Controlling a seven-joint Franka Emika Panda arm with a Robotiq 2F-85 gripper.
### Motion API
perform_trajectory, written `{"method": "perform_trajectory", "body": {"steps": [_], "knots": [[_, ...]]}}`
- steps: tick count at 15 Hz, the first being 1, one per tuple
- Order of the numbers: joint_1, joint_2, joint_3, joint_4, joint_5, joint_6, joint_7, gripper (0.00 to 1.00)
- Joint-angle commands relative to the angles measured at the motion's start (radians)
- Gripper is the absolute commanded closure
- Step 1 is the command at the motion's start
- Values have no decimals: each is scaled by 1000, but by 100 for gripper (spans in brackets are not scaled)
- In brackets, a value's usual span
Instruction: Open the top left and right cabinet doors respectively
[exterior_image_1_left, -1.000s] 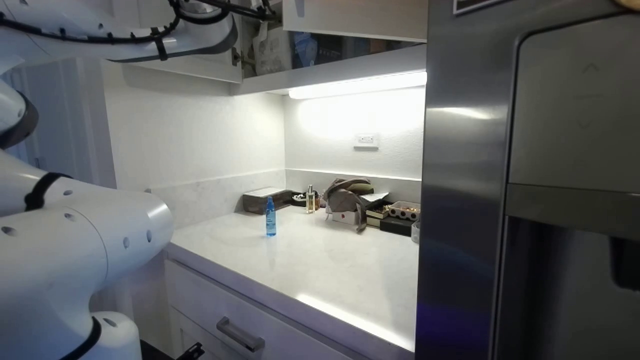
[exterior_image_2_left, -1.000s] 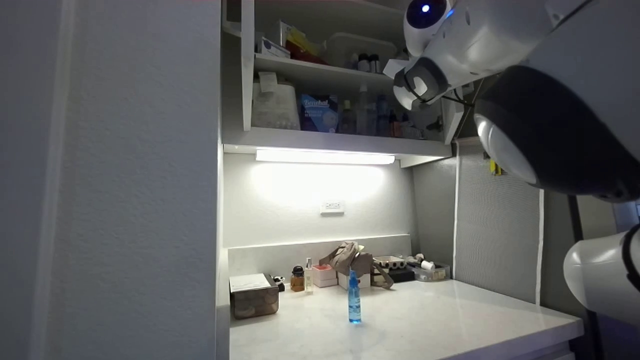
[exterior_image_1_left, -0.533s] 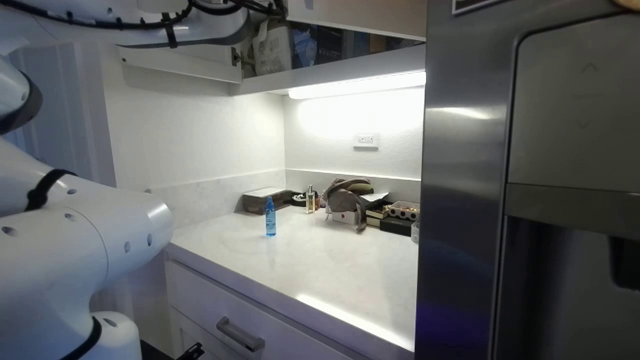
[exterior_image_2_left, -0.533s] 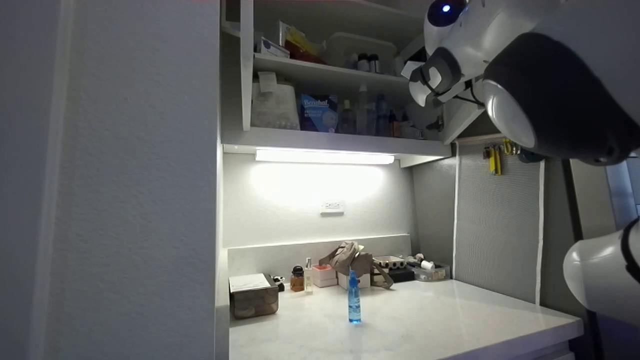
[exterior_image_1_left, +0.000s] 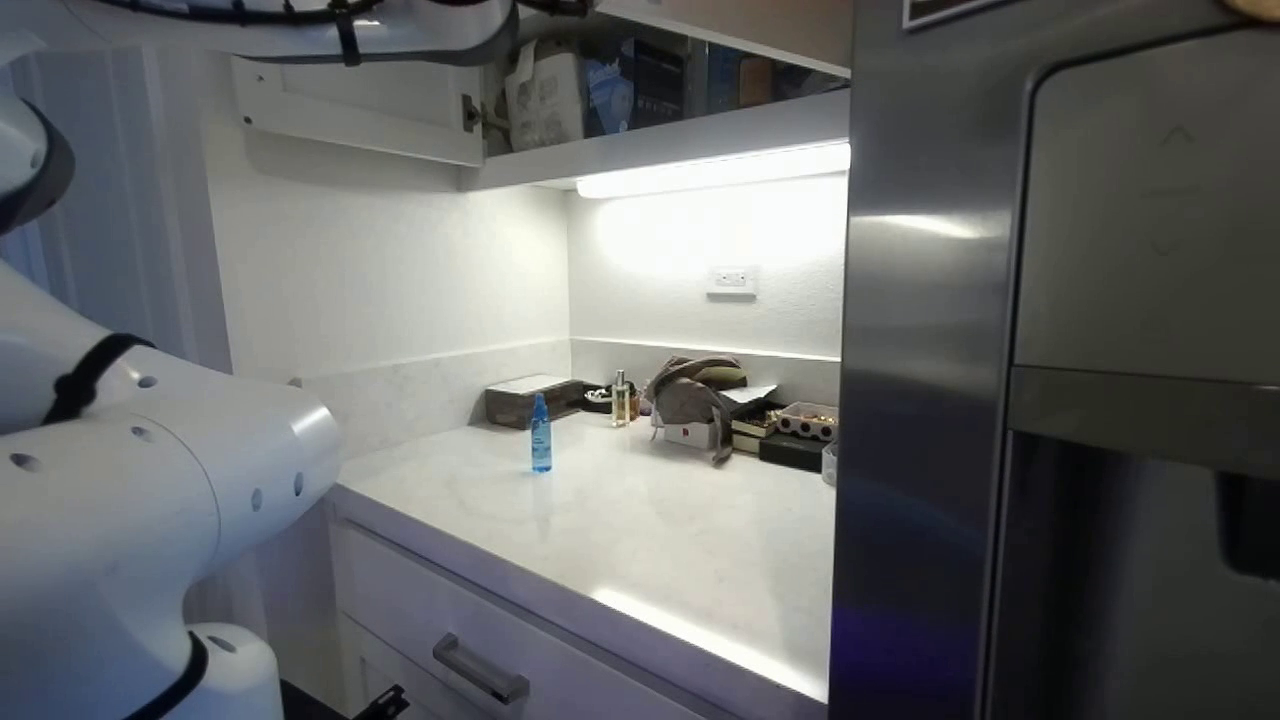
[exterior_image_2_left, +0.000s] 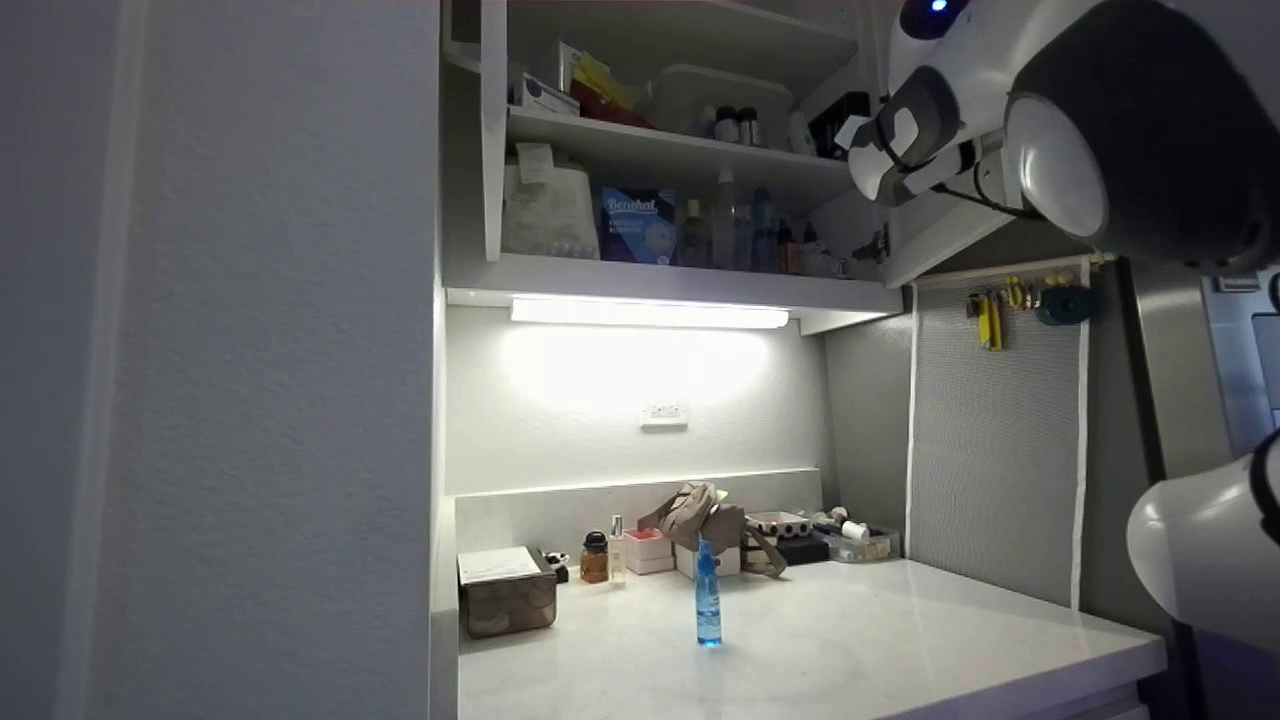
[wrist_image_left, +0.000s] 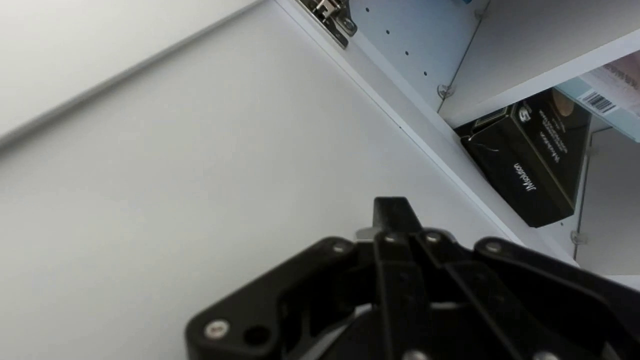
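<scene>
In an exterior view the top left door (exterior_image_1_left: 350, 105) stands swung wide, its hinge showing; elsewhere it appears nearly edge-on (exterior_image_2_left: 494, 130). The top right door (exterior_image_2_left: 940, 240) is swung outward, partly behind the arm, and its lower part (exterior_image_1_left: 740, 30) shows at the top of an exterior view. Its plain white inner face (wrist_image_left: 200, 175) fills most of the wrist view. My gripper (wrist_image_left: 395, 212) is shut with nothing visible between its fingers, over that inner face near the edge toward the cabinet; whether it touches the door I cannot tell. Both exterior views leave the gripper hidden or out of frame.
Shelves (exterior_image_2_left: 680, 140) hold bottles and boxes, with a black box (wrist_image_left: 530, 165) close to the right door. Below are the counter (exterior_image_1_left: 620, 520) with a blue spray bottle (exterior_image_1_left: 541, 440) and several small items. A steel fridge (exterior_image_1_left: 930, 350) stands beside it.
The right door has swung further open, exposing more of the shelves. My arm has risen in one exterior view and shifted right and up in another. The gripper's closure looks unchanged.
</scene>
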Motion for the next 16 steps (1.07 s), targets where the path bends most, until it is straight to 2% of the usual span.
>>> {"method": "perform_trajectory", "body": {"steps": [1,11,13,16], "knots": [[24,47,-29,34,9,-16,-18,100],[12,121,-68,77,6,-38,2,100],[39,138,-76,84,4,-43,-13,100],[134,151,-93,89,4,-77,-46,100]]}}
